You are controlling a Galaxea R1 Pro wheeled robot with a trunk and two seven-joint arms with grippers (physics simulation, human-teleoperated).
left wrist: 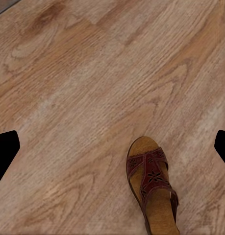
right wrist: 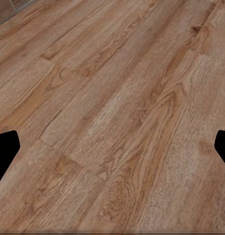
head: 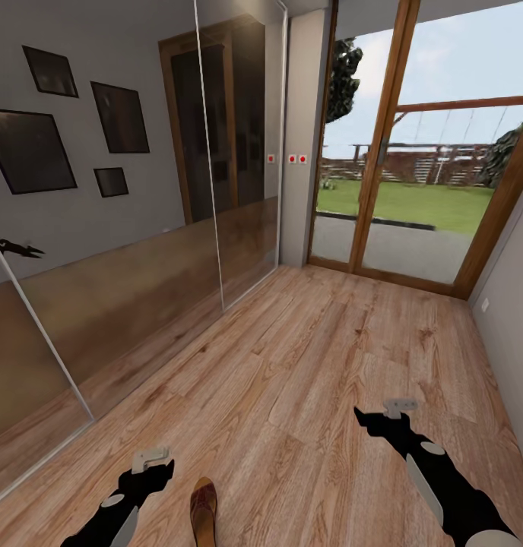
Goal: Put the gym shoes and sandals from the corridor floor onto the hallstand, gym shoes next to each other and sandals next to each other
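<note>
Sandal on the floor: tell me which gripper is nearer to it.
Left. The left gripper hangs just beside the sandal, which lies on the floor toward the robot's middle. The right gripper is well off to the sandal's other side.

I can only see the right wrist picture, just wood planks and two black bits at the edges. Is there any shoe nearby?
Observer: Yes, one brown sandal lies flat on the corridor floor, beside the left tool.
Operator: Is that tool holding it?
Observer: No. In the left wrist view the sandal sits between open fingers, untouched.
Operator: What's ahead of the robot?
Observer: A glass door onto a lawn, and mirrored panels along the left.
</note>
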